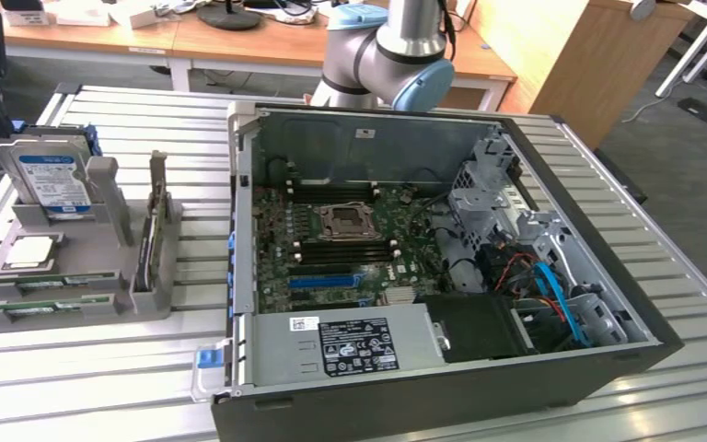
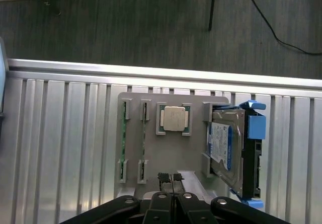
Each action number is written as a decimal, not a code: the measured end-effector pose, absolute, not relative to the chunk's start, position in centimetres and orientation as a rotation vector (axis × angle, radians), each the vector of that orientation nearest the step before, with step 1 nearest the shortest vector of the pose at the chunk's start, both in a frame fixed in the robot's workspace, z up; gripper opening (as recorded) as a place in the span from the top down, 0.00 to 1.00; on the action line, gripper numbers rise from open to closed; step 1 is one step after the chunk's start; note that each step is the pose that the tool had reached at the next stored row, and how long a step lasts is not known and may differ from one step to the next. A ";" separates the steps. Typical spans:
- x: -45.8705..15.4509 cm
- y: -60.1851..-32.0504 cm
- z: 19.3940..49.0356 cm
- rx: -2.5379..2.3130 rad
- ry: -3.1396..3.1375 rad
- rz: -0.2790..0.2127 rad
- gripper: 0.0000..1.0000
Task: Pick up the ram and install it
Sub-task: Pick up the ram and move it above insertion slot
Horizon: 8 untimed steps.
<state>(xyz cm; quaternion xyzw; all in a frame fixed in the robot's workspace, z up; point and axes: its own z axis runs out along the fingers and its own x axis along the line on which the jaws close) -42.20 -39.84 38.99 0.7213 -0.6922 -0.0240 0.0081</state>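
Note:
Two green ram sticks (image 1: 41, 287) lie on edge in slots of a grey holder (image 1: 108, 308) at the exterior view's left. In the wrist view the same ram sticks (image 2: 124, 143) run side by side along the grey holder (image 2: 166, 153). Another thin stick (image 1: 154, 216) stands upright in the holder's side slot. My gripper (image 2: 171, 176) hangs well above the holder, its black fingertips (image 2: 164, 176) pressed together with nothing between them. The open computer case (image 1: 550, 138) shows its motherboard (image 1: 366, 249) with long black memory slots beside the processor socket (image 1: 345, 221).
On the holder also stand a silver hard drive (image 1: 52, 180) with a blue-white label and a square silver processor chip (image 1: 32, 250). The arm's base (image 1: 397, 55) rises behind the case. Everything rests on a slatted aluminium table (image 1: 685, 304); desks stand behind.

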 end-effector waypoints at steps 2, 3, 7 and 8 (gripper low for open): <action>-42.2 -39.8 39.0 2.255 -2.163 -0.075 0.89; -42.2 -39.8 39.0 2.255 -2.163 -0.075 0.89; -42.2 -39.8 39.0 2.257 -2.160 -0.075 0.89; -42.2 -39.8 39.0 2.258 -2.159 -0.075 0.89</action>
